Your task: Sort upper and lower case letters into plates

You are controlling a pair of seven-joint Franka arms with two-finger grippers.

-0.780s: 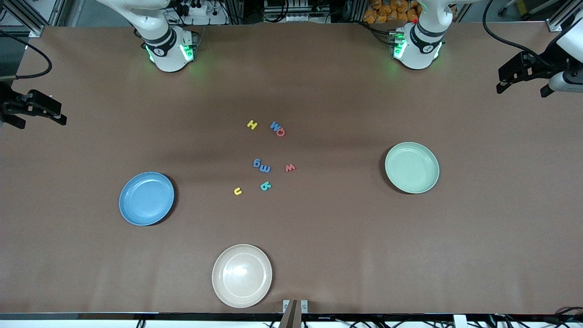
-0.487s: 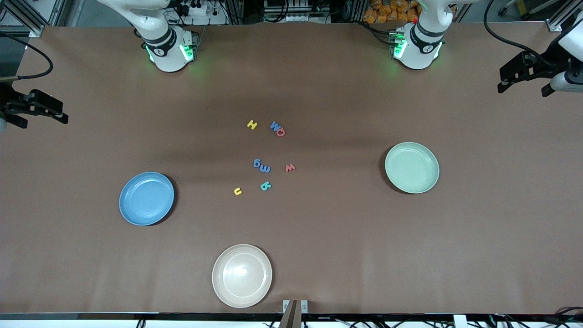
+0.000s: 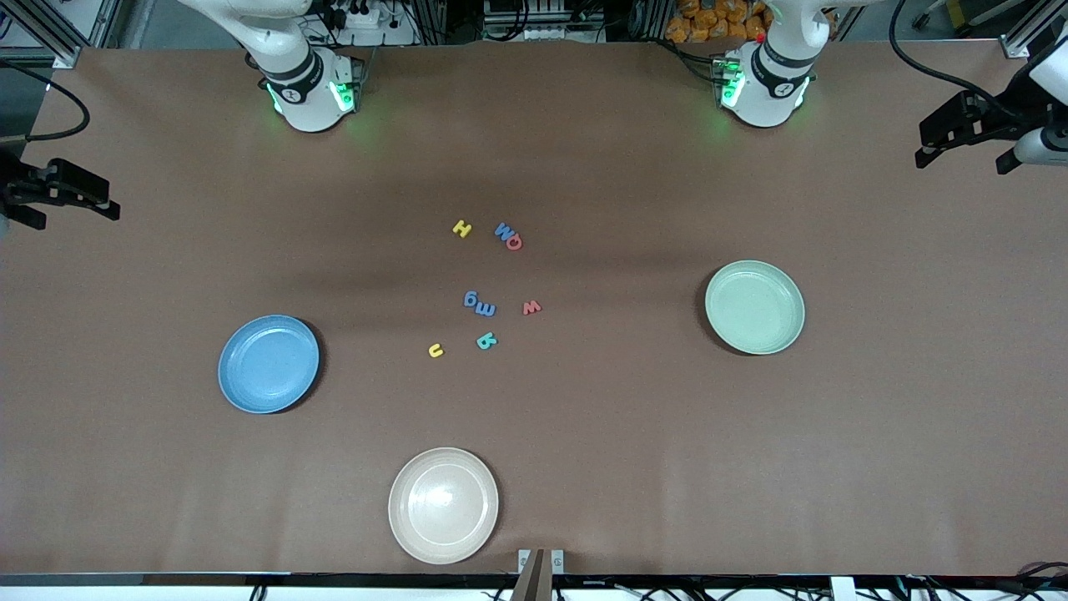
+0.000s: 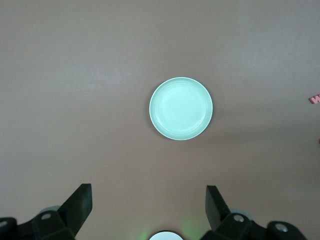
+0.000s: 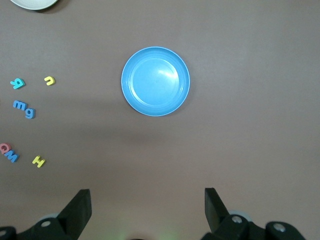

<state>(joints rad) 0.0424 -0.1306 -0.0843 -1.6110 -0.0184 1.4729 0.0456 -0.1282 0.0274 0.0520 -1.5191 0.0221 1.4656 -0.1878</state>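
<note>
Compared with the earlier frames, your right gripper (image 3: 100,204) at the far left edge of the front view has drifted slightly upward in the frame, and your left gripper (image 3: 939,150) at the upper right edge has edged up too. Nothing on the table has shifted. Both grippers stand released with their fingers spread, holding nothing, high over the table ends.

The letters sit in the middle of the front view: a yellow H (image 3: 461,228) beside a blue M (image 3: 502,230) that touches a red Q (image 3: 515,243); lower down, a blue g (image 3: 470,299) touching a blue m (image 3: 486,310), a red w (image 3: 531,307), a teal letter (image 3: 486,340) and a yellow u (image 3: 435,351). Most read upside down to the front camera, several tilted.

The blue plate (image 3: 269,364) lies at lower left, the green plate (image 3: 754,307) at right of centre, both holding nothing. A beige plate (image 3: 443,505) sits at bottom centre. Nothing stands between the letters and either plate.
</note>
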